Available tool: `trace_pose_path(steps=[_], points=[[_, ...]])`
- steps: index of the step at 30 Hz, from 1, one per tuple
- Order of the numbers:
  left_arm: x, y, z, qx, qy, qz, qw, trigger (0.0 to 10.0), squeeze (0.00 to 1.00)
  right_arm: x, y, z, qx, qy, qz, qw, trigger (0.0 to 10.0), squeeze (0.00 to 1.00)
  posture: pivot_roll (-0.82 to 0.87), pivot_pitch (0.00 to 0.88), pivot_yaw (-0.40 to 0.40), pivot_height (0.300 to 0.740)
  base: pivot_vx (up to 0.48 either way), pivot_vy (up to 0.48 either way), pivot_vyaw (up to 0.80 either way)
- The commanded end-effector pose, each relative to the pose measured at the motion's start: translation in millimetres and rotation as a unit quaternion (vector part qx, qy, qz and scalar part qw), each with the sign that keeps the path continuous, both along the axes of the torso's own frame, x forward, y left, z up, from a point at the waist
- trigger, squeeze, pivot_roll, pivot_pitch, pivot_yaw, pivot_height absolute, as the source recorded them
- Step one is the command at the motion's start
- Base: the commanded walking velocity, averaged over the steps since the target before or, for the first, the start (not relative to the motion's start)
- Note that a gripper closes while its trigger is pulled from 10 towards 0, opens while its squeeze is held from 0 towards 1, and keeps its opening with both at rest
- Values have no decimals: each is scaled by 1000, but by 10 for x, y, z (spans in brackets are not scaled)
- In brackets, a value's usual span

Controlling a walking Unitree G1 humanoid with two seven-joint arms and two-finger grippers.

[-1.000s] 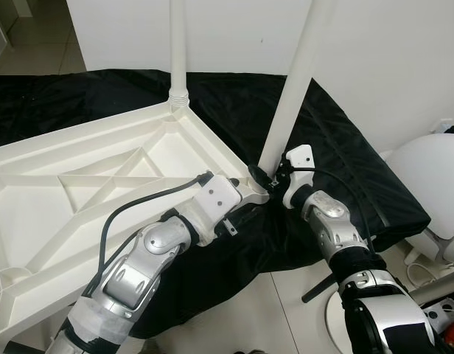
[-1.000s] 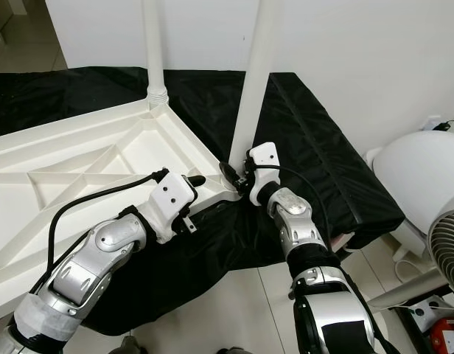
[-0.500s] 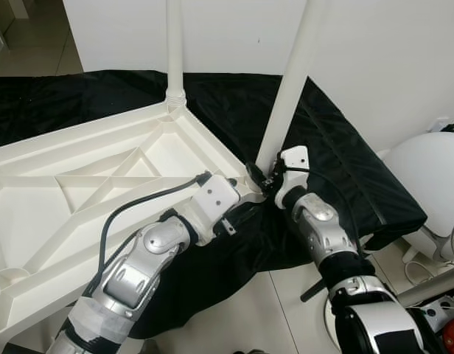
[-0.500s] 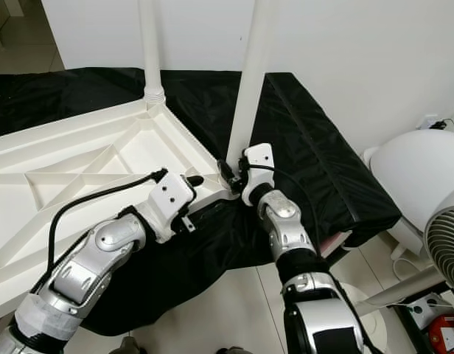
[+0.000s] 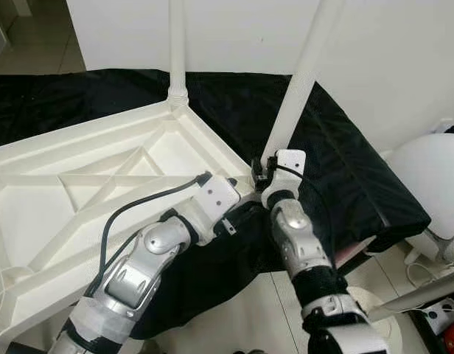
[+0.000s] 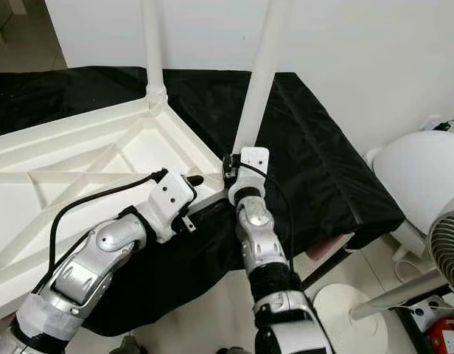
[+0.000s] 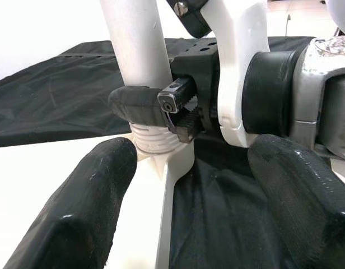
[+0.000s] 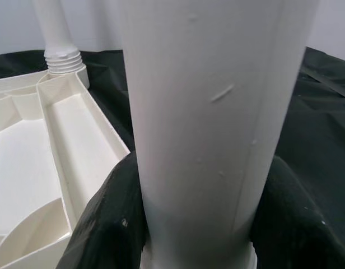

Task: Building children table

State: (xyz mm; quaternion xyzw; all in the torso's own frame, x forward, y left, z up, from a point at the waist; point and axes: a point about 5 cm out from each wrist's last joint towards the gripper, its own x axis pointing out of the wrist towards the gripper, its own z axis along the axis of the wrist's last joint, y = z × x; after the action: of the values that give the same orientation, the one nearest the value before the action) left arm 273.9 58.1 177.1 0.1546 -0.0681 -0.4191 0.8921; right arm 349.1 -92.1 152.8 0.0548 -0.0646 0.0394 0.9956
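The overturned white plastic tabletop (image 5: 102, 184) lay on black cloth (image 5: 337, 169); the right gripper (image 7: 161, 109) clenched the white tubular leg (image 5: 297, 96) at its corner socket; the left gripper (image 7: 183, 190), released, straddled that corner; twisting should keep the leg upright.

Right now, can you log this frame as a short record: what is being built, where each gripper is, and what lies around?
workpiece: white tabletop, upside down on a black cover
far leg: table leg standing upright in its corner socket
near leg: second table leg, tilted, foot at the near corner
right gripper: shut on the second table leg just above its threaded base
left gripper: open, fingers either side of that corner's rim
surroundings: white wall, fan at right
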Motion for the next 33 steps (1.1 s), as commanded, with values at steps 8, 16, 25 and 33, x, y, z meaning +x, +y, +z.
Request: trace_pose_path(steps=[8, 16, 25, 33], points=[[10, -18, -27, 6, 0, -8, 1000, 10000, 0, -47, -12, -27, 2, 10, -14, 1000, 10000, 200, 56, 52, -64, 740, 0, 0, 0], [2, -21, -34, 6, -1, -9, 1000, 10000, 0, -84, -13, -23, -2, 11, -17, 1000, 10000, 1000, 58, 48, -65, 740, 0, 0, 0], [4, -17, -32, 6, -2, -9, 1000, 10000, 0, -166, -5, -24, -6, 3, 3, 1000, 10000, 0, 59, 47, -66, 740, 0, 0, 0], [-54, -20, -38, 7, 3, -42, 999, 10000, 0, -64, -194, 83, -39, -20, 95, 994, 10000, 0, 50, 40, -56, 740, 0, 0, 0]])
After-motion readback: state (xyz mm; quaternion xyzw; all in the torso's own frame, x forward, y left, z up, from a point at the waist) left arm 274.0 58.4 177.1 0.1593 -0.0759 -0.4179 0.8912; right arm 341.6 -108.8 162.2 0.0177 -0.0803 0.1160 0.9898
